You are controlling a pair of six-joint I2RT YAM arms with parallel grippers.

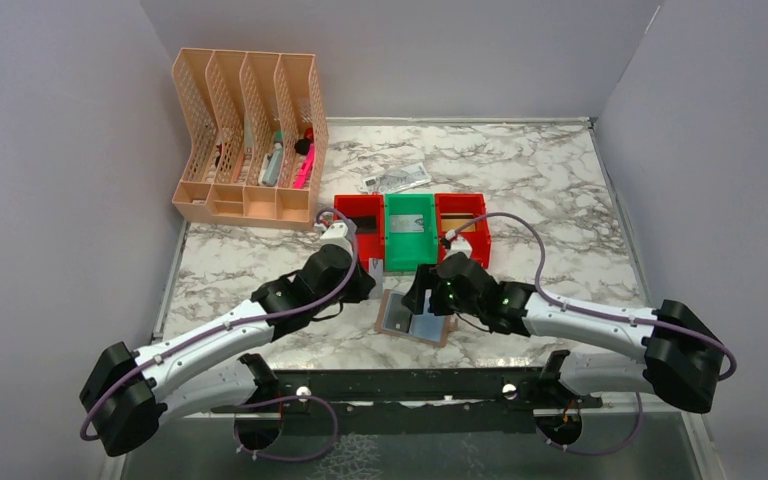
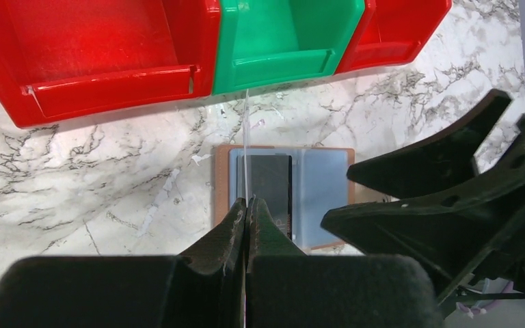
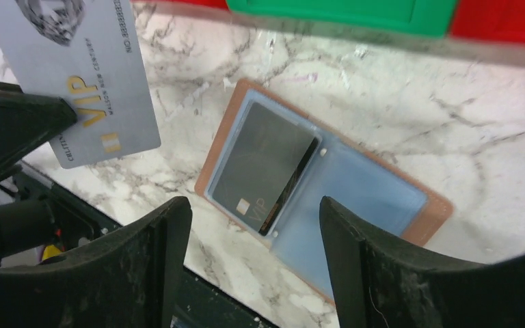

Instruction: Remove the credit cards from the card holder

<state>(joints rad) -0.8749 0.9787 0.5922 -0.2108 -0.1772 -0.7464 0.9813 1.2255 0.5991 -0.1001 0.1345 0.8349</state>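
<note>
The tan card holder (image 1: 438, 333) lies open on the marble near the front edge, its blue-grey panels up. A dark credit card (image 3: 266, 167) sits in its left panel (image 2: 236, 171); the right panel (image 3: 362, 198) is bare. My left gripper (image 2: 247, 203) is shut on a grey-silver credit card (image 3: 92, 75), held upright above the holder's left side and seen edge-on (image 2: 246, 137) in the left wrist view. My right gripper (image 3: 254, 208) hangs open over the holder with nothing between its fingers.
Three bins stand just behind the holder: red (image 1: 358, 225), green (image 1: 409, 245) with a grey card (image 1: 409, 224) in it, and red (image 1: 463, 215) with a gold-toned card (image 1: 462, 239). A crumpled paper note (image 1: 397, 179) lies further back. A peach file rack (image 1: 250, 140) stands back left.
</note>
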